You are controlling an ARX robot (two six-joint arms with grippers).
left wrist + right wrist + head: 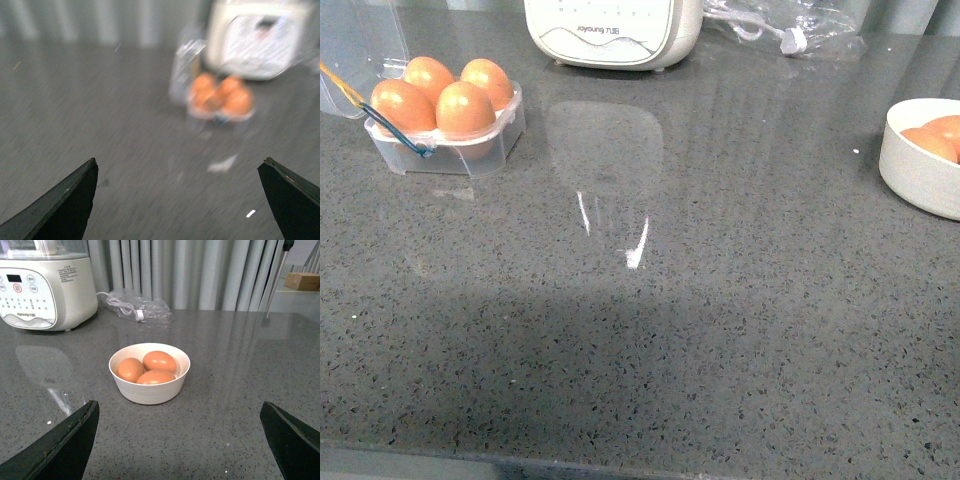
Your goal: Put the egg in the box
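Front view: four eggs [465, 108] are sitting in the box [485, 150], filling all its cups. Its lid [355, 45] is standing open beside it, at the far left of the table [670, 330]. Can't tell which one is the task egg. Right wrist view: white bowl [150, 390] is holding three more eggs [159, 361] near the middle of the view, well apart from the box. White appliance [615, 30] and plastic bag [790, 30] are sitting at the back. Both the left jaws and right jaws are hanging spread wide, gripping nothing. Left wrist view is coming through blurred.
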